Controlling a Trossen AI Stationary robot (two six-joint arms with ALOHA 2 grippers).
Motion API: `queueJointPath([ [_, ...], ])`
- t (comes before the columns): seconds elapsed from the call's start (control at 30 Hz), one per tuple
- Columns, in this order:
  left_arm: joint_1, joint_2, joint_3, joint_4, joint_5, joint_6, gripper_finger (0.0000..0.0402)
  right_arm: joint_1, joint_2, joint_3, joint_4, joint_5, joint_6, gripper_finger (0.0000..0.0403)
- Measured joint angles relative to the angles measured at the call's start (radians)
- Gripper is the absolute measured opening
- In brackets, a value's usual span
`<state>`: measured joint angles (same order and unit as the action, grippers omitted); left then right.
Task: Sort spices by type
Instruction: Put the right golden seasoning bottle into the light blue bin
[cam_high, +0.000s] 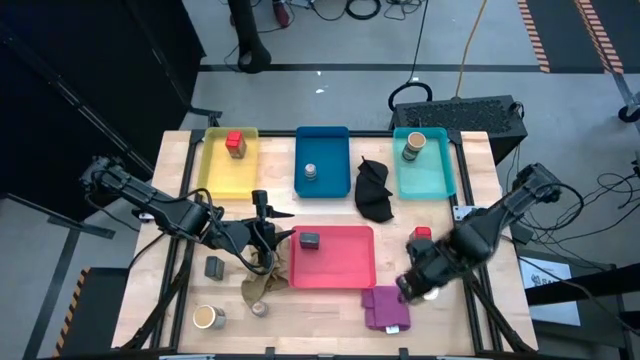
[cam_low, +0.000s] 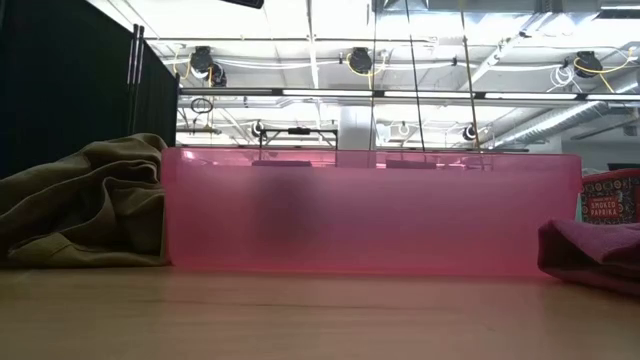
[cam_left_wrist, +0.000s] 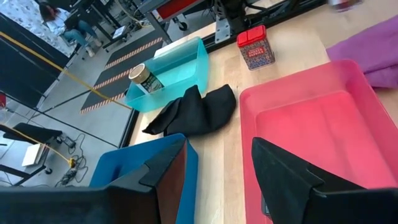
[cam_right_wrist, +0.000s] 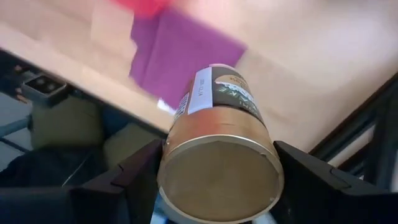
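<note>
Right wrist view: tan jar (cam_right_wrist: 219, 155) between fingers (cam_right_wrist: 127, 177) (gripped).

- Left arm comes in from the table's left edge, stretched toward the middle, high over the table.
- left gripper (cam_high: 272, 232) at the table's centre-left, fingers (cam_left_wrist: 283, 171) parted with a clear gap, nothing between them.
- Right arm comes in from the right edge, bent back toward the front right corner.
- right gripper (cam_high: 420, 285) near the front right, fingers (cam_right_wrist: 134, 177) clamped on either side of a tan round jar (cam_right_wrist: 219, 152), jar lifted off the table, tilted.
</note>
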<state>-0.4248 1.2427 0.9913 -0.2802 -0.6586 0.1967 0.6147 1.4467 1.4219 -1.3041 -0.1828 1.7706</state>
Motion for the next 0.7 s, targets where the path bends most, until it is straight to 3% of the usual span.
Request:
queueJointPath([
  [0.4, 0.0, 0.0, 0.0, -0.018, -0.034, 0.001, 0.0189, -0.5, 0.0, 0.045, -0.166, 0.003, -0.638, 0.025],
  [0.7, 0.0, 0.0, 0.0, -0.018, -0.034, 0.002, 0.0189, -0.863, 0.0, 0.045, -0.247, 0.028, -0.931, 0.025],
])
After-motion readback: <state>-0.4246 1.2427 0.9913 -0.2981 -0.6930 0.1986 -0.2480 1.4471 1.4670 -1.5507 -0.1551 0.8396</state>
